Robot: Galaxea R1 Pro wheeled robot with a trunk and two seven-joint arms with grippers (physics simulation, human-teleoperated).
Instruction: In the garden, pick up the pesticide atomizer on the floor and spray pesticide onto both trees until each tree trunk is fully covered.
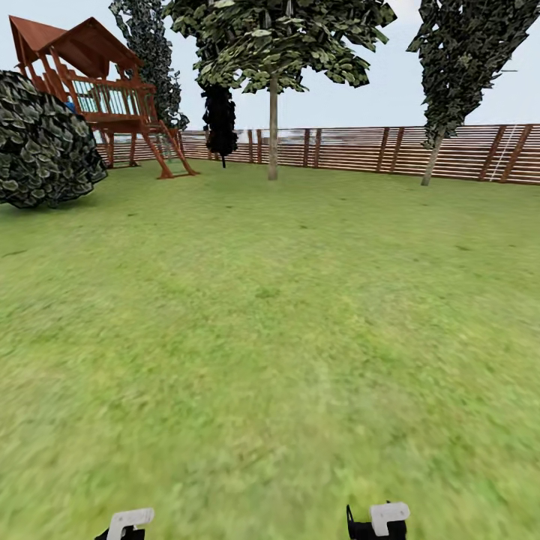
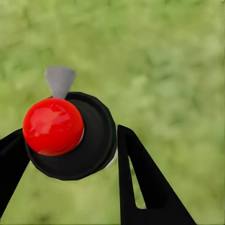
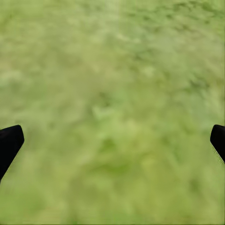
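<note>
The pesticide atomizer (image 2: 70,136), a black round body with a red ball top and a grey nozzle, sits between the fingers of my left gripper (image 2: 70,157), which is shut on it. In the head view the left gripper (image 1: 126,525) and the right gripper (image 1: 379,520) peek in at the bottom edge. The right gripper (image 3: 112,140) is open over bare grass. Two trees stand far ahead near the fence: one pale trunk (image 1: 273,127) at centre, one leaning trunk (image 1: 433,159) at right. No white specks can be made out on the bark from here.
Green lawn (image 1: 270,337) stretches ahead to a brown slat fence (image 1: 360,148). A wooden play tower (image 1: 97,94) and a big round shrub (image 1: 45,142) stand at the left. A dark narrow tree (image 1: 220,120) stands by the fence.
</note>
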